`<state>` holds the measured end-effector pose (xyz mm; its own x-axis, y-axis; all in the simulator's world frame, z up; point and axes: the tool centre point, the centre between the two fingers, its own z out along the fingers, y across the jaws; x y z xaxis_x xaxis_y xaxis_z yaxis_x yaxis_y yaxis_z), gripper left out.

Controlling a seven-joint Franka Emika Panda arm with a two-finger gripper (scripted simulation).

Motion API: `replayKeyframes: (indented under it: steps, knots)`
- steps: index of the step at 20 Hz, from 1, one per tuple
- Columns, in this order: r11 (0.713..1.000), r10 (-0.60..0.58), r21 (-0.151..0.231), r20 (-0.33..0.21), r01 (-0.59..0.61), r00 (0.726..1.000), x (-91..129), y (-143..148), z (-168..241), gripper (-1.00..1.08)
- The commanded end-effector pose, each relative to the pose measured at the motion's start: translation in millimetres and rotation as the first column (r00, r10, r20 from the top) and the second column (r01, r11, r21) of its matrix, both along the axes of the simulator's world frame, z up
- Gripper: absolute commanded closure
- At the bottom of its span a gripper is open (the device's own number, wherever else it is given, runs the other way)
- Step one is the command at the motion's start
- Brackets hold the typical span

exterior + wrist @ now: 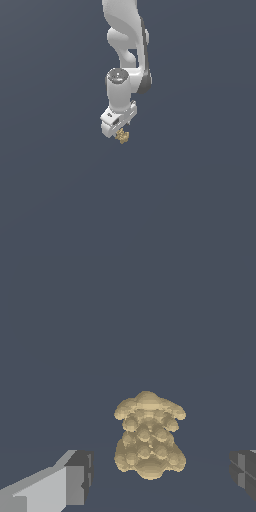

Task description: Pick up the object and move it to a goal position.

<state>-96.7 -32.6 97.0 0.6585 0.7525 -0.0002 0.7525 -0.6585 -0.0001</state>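
The object (123, 136) is a tiny lumpy golden-tan thing just under the white gripper (118, 131) in the exterior view. In the wrist view the object (149, 438) lies between the two fingers, nearer the light grey finger (75, 476) than the dark one (244, 471). The gripper (160, 476) is open, with a gap on each side of the object, so neither finger touches it. The fingertips are mostly hidden in the exterior view.
The white arm (127, 40) comes down from the top of the exterior view. Everything around is one plain dark blue-grey surface (190, 200), with no other objects or goal marker in view.
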Motion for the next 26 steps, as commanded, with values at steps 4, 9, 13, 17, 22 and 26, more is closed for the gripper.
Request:
replayKeyframes:
  steps: [4, 9, 13, 17, 22, 26]
  knots:
    - [1.0, 0.001, 0.0, 0.0, -0.001, 1.0, -0.2, 0.2, -4.7, -0.92]
    - [1.0, 0.002, 0.0, 0.0, -0.002, 1.0, -1.1, 0.2, -23.6, -0.92]
    - [1.0, 0.004, 0.0, 0.0, -0.004, 1.0, -1.4, 0.1, -41.0, -0.92]
    - [1.0, 0.005, 0.0, 0.0, -0.005, 1.0, -1.1, 0.0, -49.3, -0.92]
    - [1.0, 0.005, 0.0, 0.0, -0.005, 1.0, -1.0, 0.0, -50.3, 1.08]
    - [1.0, 0.005, 0.0, 0.0, -0.005, 1.0, -1.0, 0.0, -50.3, 1.08]
